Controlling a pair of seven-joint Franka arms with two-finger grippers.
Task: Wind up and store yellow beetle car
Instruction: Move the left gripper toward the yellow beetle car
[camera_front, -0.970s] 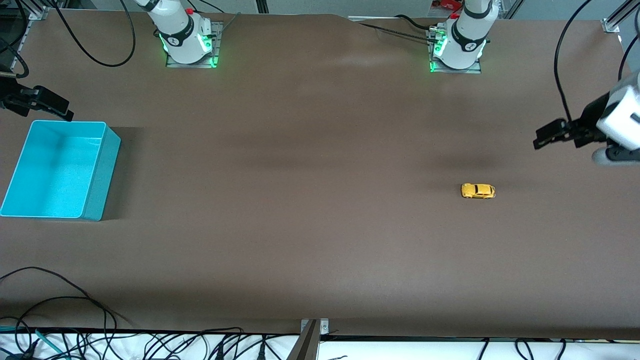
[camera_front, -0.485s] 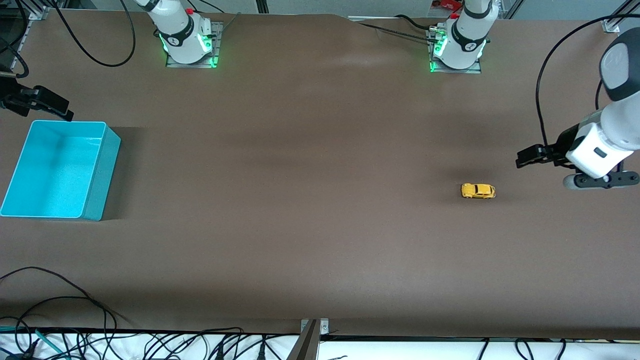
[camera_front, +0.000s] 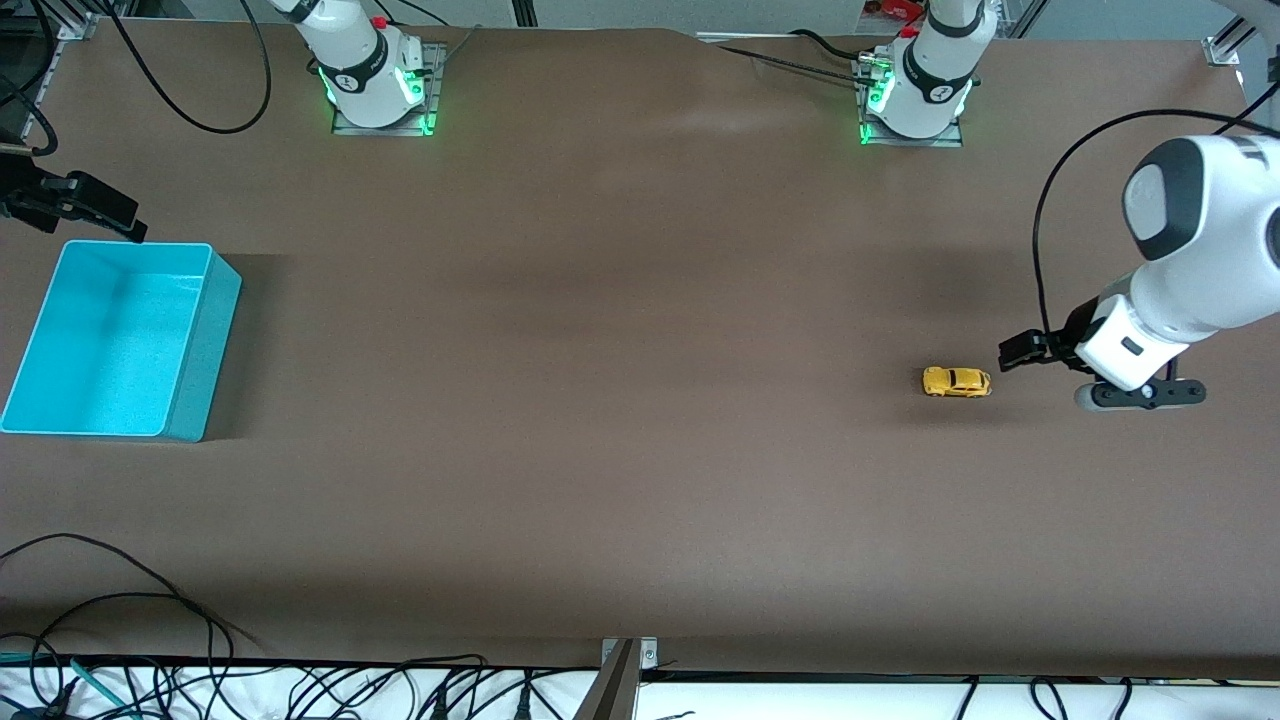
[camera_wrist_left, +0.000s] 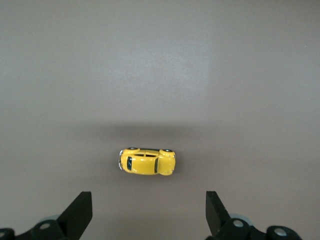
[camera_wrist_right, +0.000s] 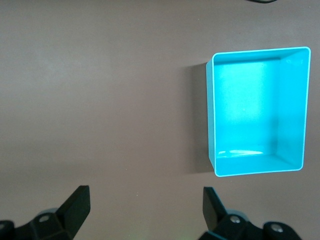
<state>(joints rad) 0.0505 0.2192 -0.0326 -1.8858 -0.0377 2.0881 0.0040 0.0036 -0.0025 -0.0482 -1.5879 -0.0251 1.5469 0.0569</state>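
The left gripper (camera_front: 1012, 352) hangs, jaws spread and empty, at the frame's right, just beside the yellow beetle car (camera_front: 956, 381), whose long axis runs crosswise between the fingertips. The right gripper (camera_front: 128, 222), also spread, waits by the turquoise bin (camera_front: 190, 350), well apart from the car.

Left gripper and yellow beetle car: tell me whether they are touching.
Apart. The left wrist view shows the open left gripper with bare table between its fingertips and the yellow beetle car; the front view also shows a gap.

Tiny bright yellow beetle-shaped toy car (camera_front: 956, 382) (camera_wrist_left: 147, 162) with dark windows and small dark wheels: upright on all wheels, on bare brown tabletop toward the left arm's end, lengthwise along the table.
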